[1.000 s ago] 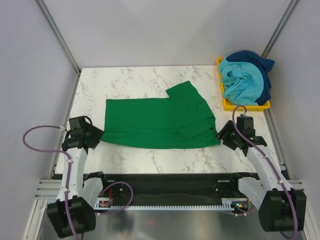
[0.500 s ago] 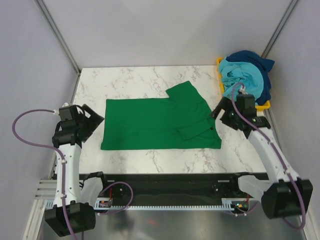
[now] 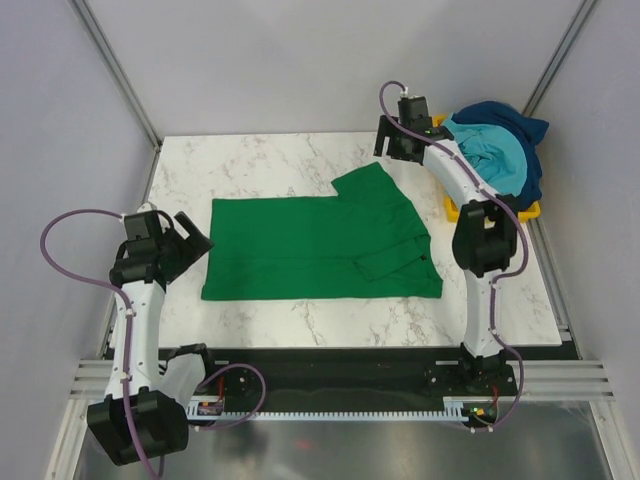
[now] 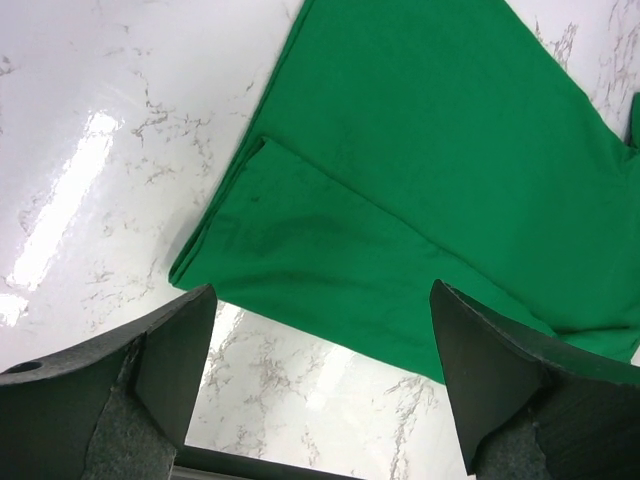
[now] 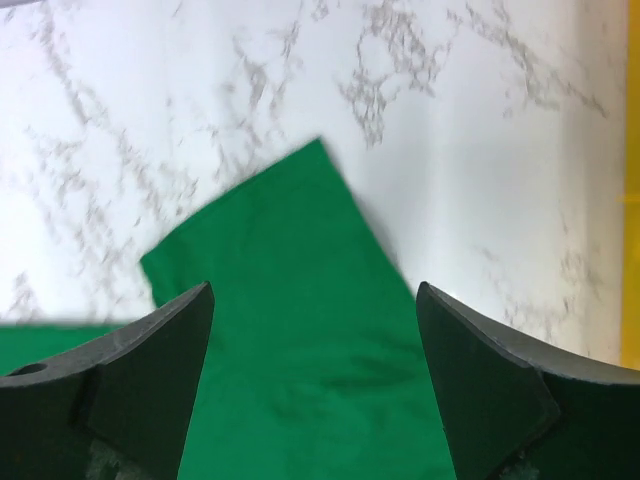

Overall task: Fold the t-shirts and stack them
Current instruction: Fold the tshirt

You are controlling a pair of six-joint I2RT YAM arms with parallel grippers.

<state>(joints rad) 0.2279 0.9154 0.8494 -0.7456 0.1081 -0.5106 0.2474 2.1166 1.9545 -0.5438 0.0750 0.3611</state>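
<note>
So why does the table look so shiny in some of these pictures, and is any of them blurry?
Left wrist view: glare streaks the marble table beside the green t-shirt, which is sharp. Right wrist view: softer, the marble nearly washed out, a faint shadow along the shirt's right edge. Top view: even light, sharp.

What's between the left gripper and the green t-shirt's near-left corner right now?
Only bare marble tabletop separates the left gripper from the green t-shirt; the left wrist view shows it best.
</note>
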